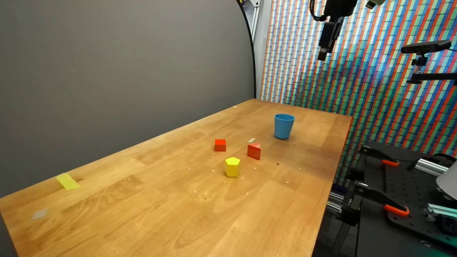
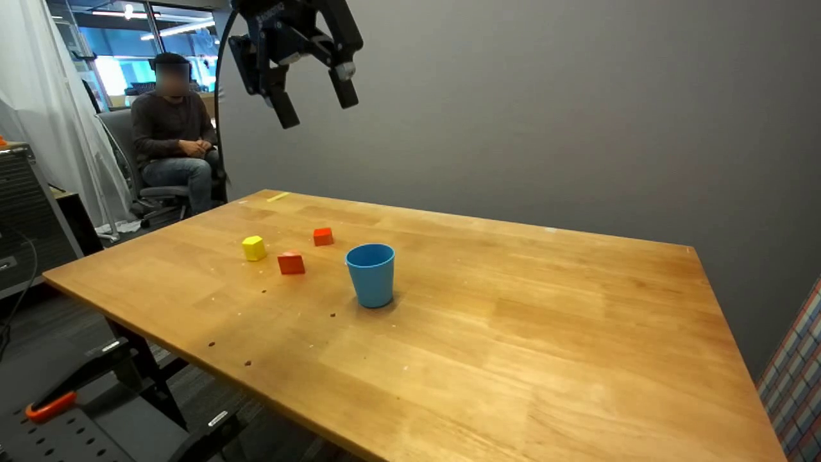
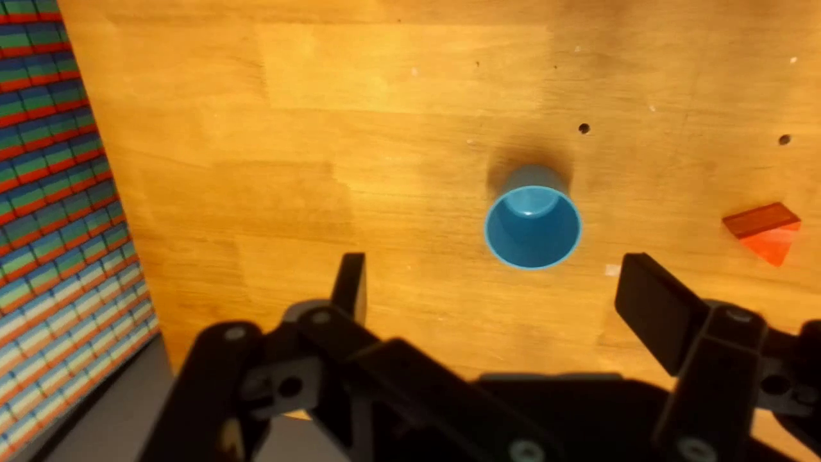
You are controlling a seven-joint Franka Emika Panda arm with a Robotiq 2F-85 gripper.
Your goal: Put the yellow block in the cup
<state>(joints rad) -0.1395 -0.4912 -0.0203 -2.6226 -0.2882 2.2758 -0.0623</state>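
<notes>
The yellow block [image 1: 232, 167] is a small five-sided prism standing upright on the wooden table; it also shows in an exterior view [image 2: 254, 248]. It is out of the wrist view. The blue cup [image 1: 284, 126] stands upright, mouth up, apart from the blocks; it also shows in an exterior view [image 2: 373, 279]. In the wrist view the cup [image 3: 533, 231] looks empty inside. My gripper [image 2: 319, 112] is open with nothing between its fingers, high above the table; it also shows in an exterior view [image 1: 322, 55]. In the wrist view the fingers [image 3: 497, 285] stand wide apart, below the cup in the picture.
A red cube-like block [image 1: 220, 145] and a red wedge block [image 1: 254, 151] lie between the yellow block and cup. The wedge shows in the wrist view [image 3: 763, 231]. A flat yellow scrap [image 1: 68, 181] lies at the table's far end. A grey wall panel [image 2: 545, 128] borders the table.
</notes>
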